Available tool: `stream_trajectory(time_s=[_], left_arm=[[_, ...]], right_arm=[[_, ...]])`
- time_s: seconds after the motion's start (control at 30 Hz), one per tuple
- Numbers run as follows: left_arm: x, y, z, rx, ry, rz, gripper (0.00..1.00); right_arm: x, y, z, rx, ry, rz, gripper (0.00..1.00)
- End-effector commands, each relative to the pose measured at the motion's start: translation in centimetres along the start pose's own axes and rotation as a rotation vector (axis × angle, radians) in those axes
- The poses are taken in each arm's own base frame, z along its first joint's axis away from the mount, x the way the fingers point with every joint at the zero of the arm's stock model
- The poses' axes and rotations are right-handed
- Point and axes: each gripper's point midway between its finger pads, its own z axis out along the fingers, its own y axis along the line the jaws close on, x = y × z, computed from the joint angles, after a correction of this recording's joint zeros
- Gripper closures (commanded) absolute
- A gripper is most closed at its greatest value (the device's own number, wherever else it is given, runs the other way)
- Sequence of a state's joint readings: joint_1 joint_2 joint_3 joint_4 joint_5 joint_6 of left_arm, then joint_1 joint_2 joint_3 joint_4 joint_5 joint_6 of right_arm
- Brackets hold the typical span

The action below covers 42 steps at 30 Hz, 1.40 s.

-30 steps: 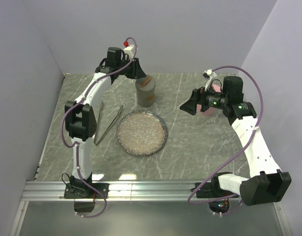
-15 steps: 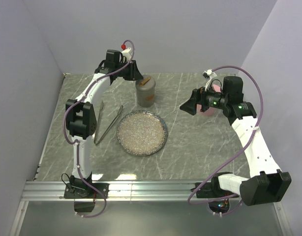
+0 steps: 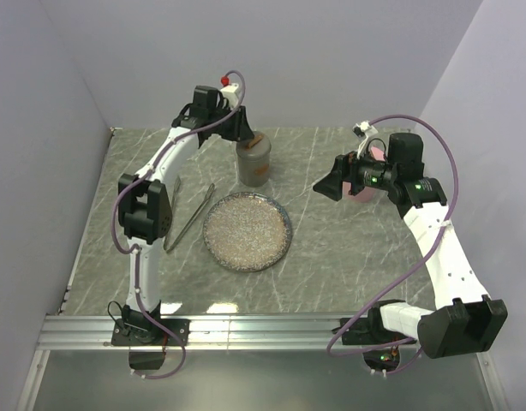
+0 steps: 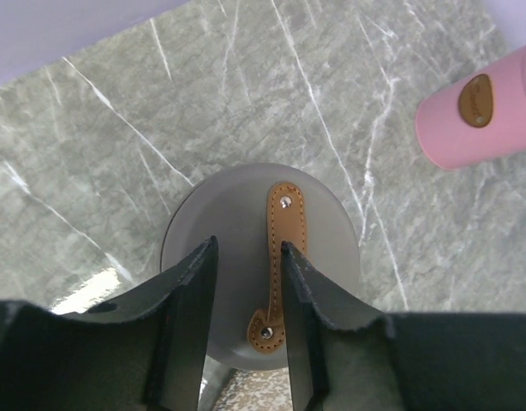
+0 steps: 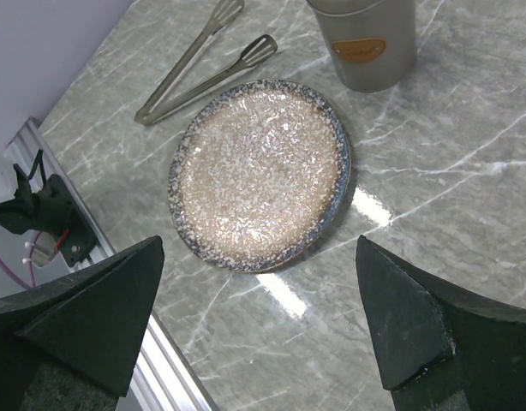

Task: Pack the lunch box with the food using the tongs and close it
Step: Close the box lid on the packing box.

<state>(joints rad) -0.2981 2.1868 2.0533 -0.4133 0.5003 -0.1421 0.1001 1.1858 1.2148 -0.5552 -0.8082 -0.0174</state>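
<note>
At 12 o'clock from the plate [image 3: 248, 231], the left gripper [image 4: 246, 257] hovers over the lidded lunch box [image 3: 254, 163], jaws slightly apart and empty. The right gripper [image 5: 259, 257] has its jaws wide, holding nothing. The tongs [image 3: 188, 214] lie idle at 9 o'clock, so packing looks finished.

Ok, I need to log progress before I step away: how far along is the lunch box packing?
Done: food packed, lunch box closed. The tongs lie idle beside the bare plate, and nothing to pack shows in any view. In hand: the left hand hovers open over the grey container's lid; the right hand is open and empty. Left: only moving the left hand away from the closed box.
</note>
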Motion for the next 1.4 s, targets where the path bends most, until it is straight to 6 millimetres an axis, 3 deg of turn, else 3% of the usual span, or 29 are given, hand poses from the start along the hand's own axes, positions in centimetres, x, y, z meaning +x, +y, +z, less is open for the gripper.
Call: stream_trajectory(time_s=[0.0,0.27,0.57,0.67,0.77,0.8,0.83,0.87,0.93,0.97,1.0,1.07,1.13,1.27,1.3,1.37], left_arm=[[-5.3,-2.3,-3.4,-0.030,-0.106,0.120,0.58],[-2.3,-2.8,-1.9,-0.077,-0.009,0.223,0.58],[1.0,-1.3,-0.1,-0.128,0.095,0.210,0.59],[-1.3,-2.1,-1.4,-0.106,0.022,0.212,0.57],[-5.1,-3.3,-3.8,-0.053,-0.089,0.146,0.53],[-6.5,-4.4,-4.9,0.001,-0.127,0.133,0.52],[-7.3,-3.6,-6.1,0.013,-0.157,0.045,0.52],[-9.4,-3.7,-7.0,0.049,-0.243,0.039,0.51],[-9.2,-4.5,-9.0,0.156,-0.283,-0.098,0.51],[-11.8,-4.1,-11.8,0.178,-0.400,-0.082,0.49],[-10.1,-2.7,-11.4,0.182,-0.400,-0.141,0.48],[-10.1,-1.1,-12.9,0.183,-0.440,-0.248,0.48],[-9.0,0.3,-12.9,0.194,-0.440,-0.343,0.48],[-6.3,2.6,-11.1,0.198,-0.390,-0.528,0.47],[-4.7,3.3,-10.4,0.188,-0.375,-0.585,0.45],[-3.8,4.3,-9.7,0.179,-0.385,-0.682,0.43]], right_arm=[[0.2,0.3,-0.3,-0.007,-0.008,-0.017,0.00],[0.3,0.2,-0.3,-0.005,-0.007,-0.019,0.00],[0.3,0.1,-0.3,0.001,-0.004,-0.017,0.00],[0.4,0.0,-0.3,0.003,0.000,-0.016,0.00],[0.3,0.1,-0.2,-0.002,-0.007,-0.013,0.00],[0.4,0.2,-0.2,-0.005,-0.005,-0.006,0.00],[0.3,0.1,-0.2,-0.005,-0.007,-0.004,0.00],[0.4,0.2,-0.2,-0.007,-0.007,-0.002,0.00],[0.3,0.3,-0.3,-0.004,-0.009,-0.006,0.00],[0.2,0.2,-0.4,0.003,-0.010,-0.010,0.00],[0.2,0.3,-0.5,0.007,-0.011,-0.013,0.00],[0.3,0.2,-0.6,0.015,-0.008,-0.015,0.00],[0.2,0.1,-0.8,0.022,-0.005,-0.021,0.00],[-0.1,-0.2,-0.8,0.037,0.003,-0.013,0.00],[-0.2,-0.3,-0.8,0.039,0.002,-0.012,0.00],[-0.2,-0.6,-0.8,0.051,-0.005,-0.008,0.00]])
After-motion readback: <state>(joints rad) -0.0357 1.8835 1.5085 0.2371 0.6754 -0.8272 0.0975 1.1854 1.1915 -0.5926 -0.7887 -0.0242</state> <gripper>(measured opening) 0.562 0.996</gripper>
